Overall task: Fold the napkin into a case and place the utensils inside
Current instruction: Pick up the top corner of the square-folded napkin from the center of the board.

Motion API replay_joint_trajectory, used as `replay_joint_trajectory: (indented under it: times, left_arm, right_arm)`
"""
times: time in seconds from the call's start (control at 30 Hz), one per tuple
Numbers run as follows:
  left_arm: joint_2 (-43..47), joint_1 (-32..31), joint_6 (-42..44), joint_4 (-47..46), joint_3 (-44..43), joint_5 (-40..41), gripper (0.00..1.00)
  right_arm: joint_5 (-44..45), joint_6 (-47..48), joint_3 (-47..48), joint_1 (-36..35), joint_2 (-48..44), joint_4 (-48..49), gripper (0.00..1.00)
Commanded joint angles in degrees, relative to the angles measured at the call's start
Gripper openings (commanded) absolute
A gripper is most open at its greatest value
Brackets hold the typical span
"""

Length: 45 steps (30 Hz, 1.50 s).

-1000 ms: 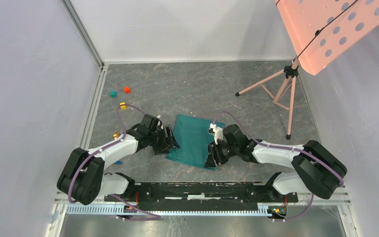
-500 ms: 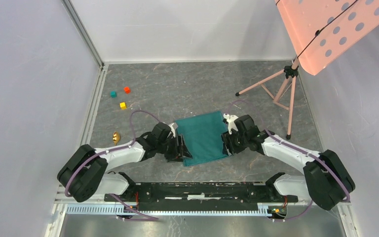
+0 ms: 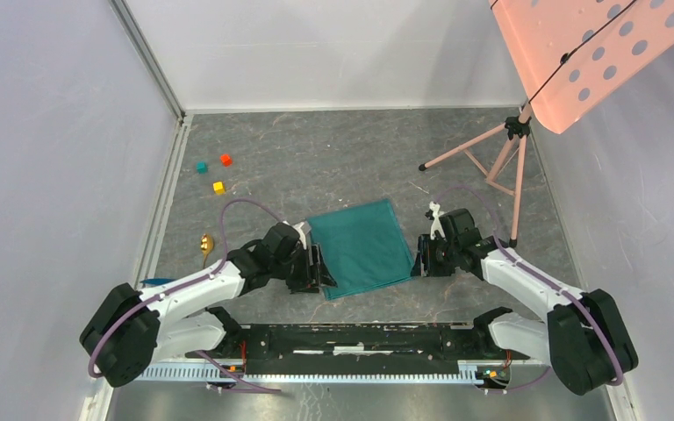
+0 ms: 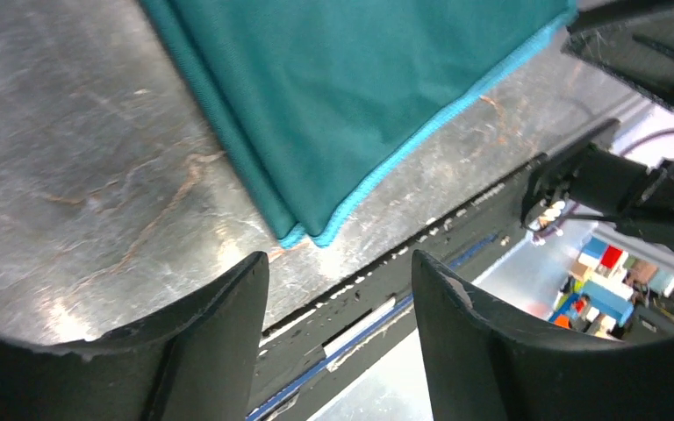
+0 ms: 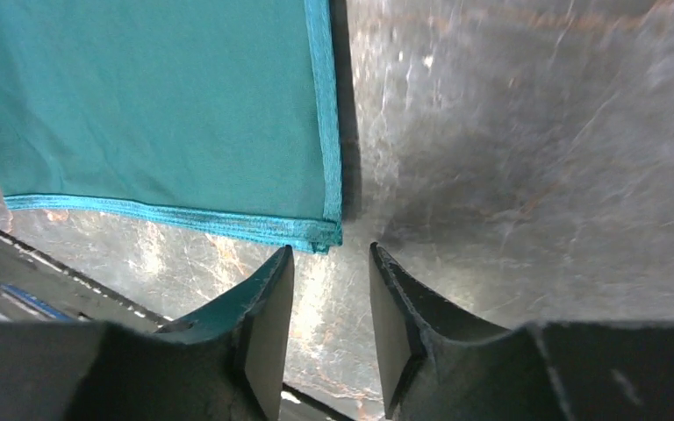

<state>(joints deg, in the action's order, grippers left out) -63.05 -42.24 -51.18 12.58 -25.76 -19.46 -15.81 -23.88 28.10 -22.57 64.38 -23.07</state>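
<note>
folded napkin (image 3: 360,247) on tabletop (image 3: 316,158); left jaws wide apart, right jaws narrowly apart, both empty, flanking near corners, likely for next fold.

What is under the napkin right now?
Only the table shows around the napkin, which lies flat, folded in layers; no bump or handle pokes out. The gold spoon lies apart on its left. Whatever sits between or beneath the layers is covered.

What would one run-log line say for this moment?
napkin: folded, flat | left jaws: open, empty | right jaws: open, empty | spoon: on table, apart from napkin
</note>
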Motion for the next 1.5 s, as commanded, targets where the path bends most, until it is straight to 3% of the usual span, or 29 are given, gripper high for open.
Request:
replay_joint_trajectory:
  times: [0.0, 0.23, 0.47, 0.53, 0.83, 1.13, 1.2, 1.47]
  left_arm:
    - [-0.7, -0.2, -0.7, 4.0, -1.8, 5.3, 0.65]
    - [-6.9, -0.2, -1.3, -2.2, 0.1, 4.1, 0.57]
    - [-11.6, -0.9, -1.6, -5.7, 0.0, 2.3, 0.57]
    - [-11.9, -0.9, -0.9, -3.5, -0.3, 3.1, 0.51]
    - [-11.7, -1.0, 1.9, 2.1, -0.2, 6.9, 0.38]
    - [-11.7, -1.0, 1.8, 1.7, 0.8, 7.6, 0.23]
    - [-10.3, -1.0, 1.2, 0.4, 2.1, 7.4, 0.16]
    - [-8.2, -1.0, -0.9, -5.2, 6.3, 5.5, 0.03]
  right_arm:
    - [-3.4, -4.3, -1.4, 0.6, 0.7, 4.2, 0.40]
    - [0.3, 0.1, -0.6, 0.7, 2.1, 2.5, 0.38]
    - [-0.7, 1.3, -0.7, 0.7, 2.6, 3.6, 0.38]
    - [-0.9, 1.7, -0.3, 0.7, 2.8, 3.4, 0.38]
    - [-1.4, 2.2, -0.4, 0.7, 2.3, 3.4, 0.37]
    - [-1.8, 2.2, -0.2, 0.7, 1.5, 2.7, 0.37]
    - [-2.4, 1.7, -0.1, 0.7, 1.0, 2.9, 0.39]
    - [-6.2, -0.6, -0.5, 0.8, 0.7, 4.8, 0.43]
